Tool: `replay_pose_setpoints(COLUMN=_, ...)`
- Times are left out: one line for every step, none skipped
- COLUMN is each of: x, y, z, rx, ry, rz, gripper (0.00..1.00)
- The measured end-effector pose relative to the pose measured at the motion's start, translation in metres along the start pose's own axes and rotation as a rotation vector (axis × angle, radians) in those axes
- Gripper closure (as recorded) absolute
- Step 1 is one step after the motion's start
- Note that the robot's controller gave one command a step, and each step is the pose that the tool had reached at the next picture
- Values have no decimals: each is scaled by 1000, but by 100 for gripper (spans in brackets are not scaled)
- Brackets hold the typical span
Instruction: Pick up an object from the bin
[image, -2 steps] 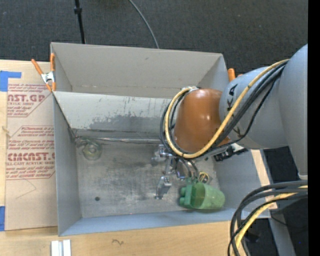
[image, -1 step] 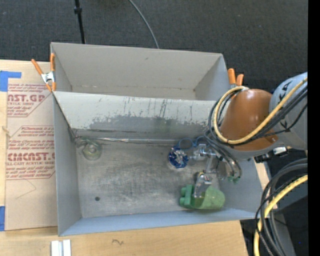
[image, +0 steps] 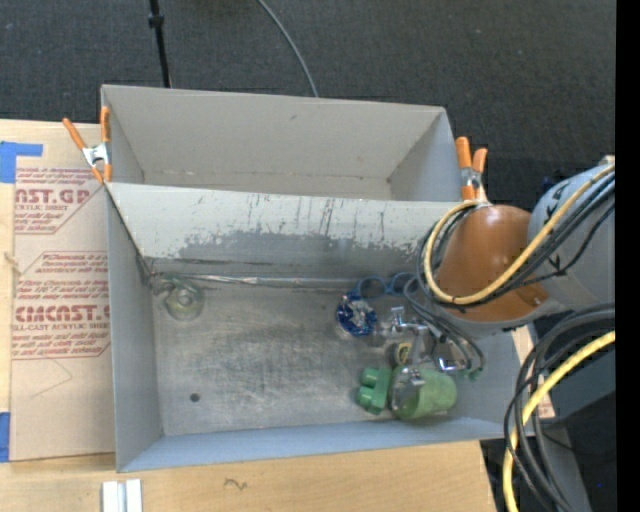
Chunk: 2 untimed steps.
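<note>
My gripper (image: 406, 345) is low in the bin's near right corner, under the arm's orange cover. Directly below it lies a pale green cylinder (image: 432, 396), with a smaller dark green knobbed piece (image: 372, 390) touching its left end. The gripper's metal tip overlaps the spot where these two meet. A small blue and white thing (image: 353, 315) lies just left of the gripper, near the back wall.
A clear round glass-like thing (image: 183, 300) rests at the far left by the back wall. Yellow and black cables loop around the arm over the bin's right rim. The bin's right wall stands close to the gripper.
</note>
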<state>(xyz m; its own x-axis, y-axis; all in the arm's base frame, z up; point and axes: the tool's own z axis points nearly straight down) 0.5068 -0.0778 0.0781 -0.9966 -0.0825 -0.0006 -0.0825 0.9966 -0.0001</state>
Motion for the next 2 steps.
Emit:
replay_pose_setpoints(x=0, y=1, z=0, rx=-1, ry=1, rz=0, gripper=100)
replay_pose_setpoints(x=0, y=1, z=0, rx=-2, ry=1, rz=0, gripper=0)
